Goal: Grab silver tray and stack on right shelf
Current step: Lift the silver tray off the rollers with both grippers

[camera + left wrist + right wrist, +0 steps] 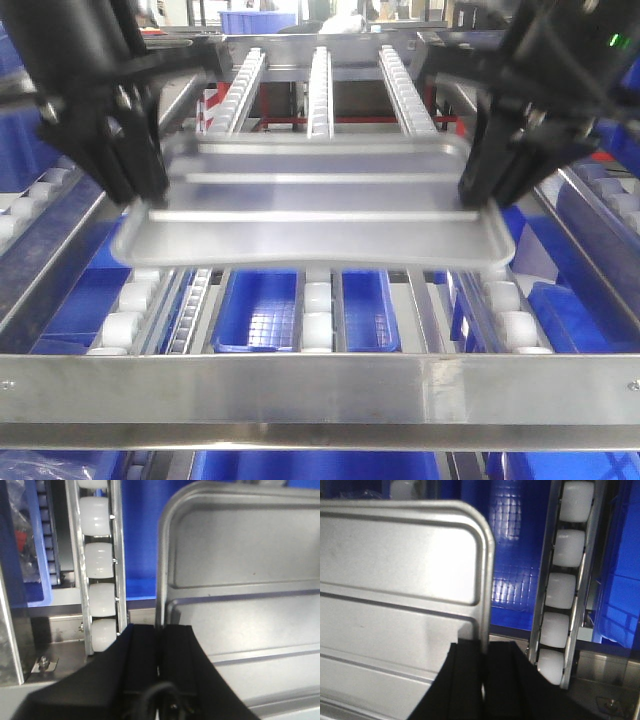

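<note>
The silver tray (310, 215) hangs level between my two arms, above the roller lanes of the right shelf, whose shiny front rail (320, 390) with small screws crosses the bottom of the front view. My left gripper (145, 200) is shut on the tray's left rim. In the left wrist view the tray (240, 580) fills the right side, and the black jaws of my left gripper (160, 630) pinch its rolled edge. My right gripper (478, 200) is shut on the right rim. The right wrist view shows the tray (395, 580) with my right gripper (483, 647) clamped on its edge.
Blue bins (258, 310) sit under the tray between the lanes. White rollers (97, 565) run just left of the tray, and more rollers (560, 590) just right of it. Three of the shelf's roller lanes (320, 80) run on behind the tray. Sloped steel side rails (60, 250) flank both arms.
</note>
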Available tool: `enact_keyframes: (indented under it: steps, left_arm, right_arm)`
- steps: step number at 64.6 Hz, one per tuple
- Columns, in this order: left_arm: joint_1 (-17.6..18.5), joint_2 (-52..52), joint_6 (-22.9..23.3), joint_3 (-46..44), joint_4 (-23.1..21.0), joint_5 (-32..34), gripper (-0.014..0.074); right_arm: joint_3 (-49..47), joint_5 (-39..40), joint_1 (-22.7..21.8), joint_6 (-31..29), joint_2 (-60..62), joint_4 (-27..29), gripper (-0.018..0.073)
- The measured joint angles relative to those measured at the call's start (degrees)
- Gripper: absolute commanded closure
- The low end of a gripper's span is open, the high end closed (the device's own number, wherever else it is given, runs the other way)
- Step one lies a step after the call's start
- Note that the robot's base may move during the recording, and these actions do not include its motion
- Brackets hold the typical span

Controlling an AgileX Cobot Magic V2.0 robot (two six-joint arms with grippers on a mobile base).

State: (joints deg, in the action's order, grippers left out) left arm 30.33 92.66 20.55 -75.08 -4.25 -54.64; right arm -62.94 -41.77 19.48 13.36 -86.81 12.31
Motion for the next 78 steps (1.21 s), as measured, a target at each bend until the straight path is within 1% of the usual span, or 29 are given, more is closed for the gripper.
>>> enact_keyframes:
  steps: [8,15,19,26,35,47,69,78]
  left_arm:
    - [0.7,-3.1,0.2,0.0,0.4,-0.5,0.0689]
    - [2.9,-5.5,2.6,0.0,3.0,-1.4,0.0689]
    - [4.6,-6.6,4.8,0.0,5.0,-2.1,0.0689]
    - [7.0,-7.8,7.6,0.0,6.7,-3.0,0.0689]
    - [9.2,-8.6,9.2,0.0,8.1,-4.6,0.0689]
    - [10.7,-10.4,11.3,1.8,9.4,-5.9,0.0689]
    - [14.7,-15.5,15.8,6.6,9.5,-5.0,0.0689]
    - [15.2,-15.7,16.7,7.0,10.0,-4.7,0.0689]
  right_arm:
    - [0.0,-0.6,0.2,1.1,2.7,0.0,0.0503]
    - [0.1,-1.7,0.8,2.5,5.4,-0.9,0.0503]
    - [0.1,-2.6,1.6,4.1,6.8,-2.6,0.0503]
    - [0.4,-4.6,3.4,8.9,8.6,-6.7,0.0503]
    - [1.9,-6.4,6.3,13.5,10.9,-10.6,0.0503]
    - [3.5,-6.7,8.5,16.2,14.3,-11.0,0.0503]
    - [7.2,-7.4,9.2,17.6,18.4,-10.6,0.0503]
    - [7.4,-7.7,9.2,17.8,19.0,-10.5,0.0503]
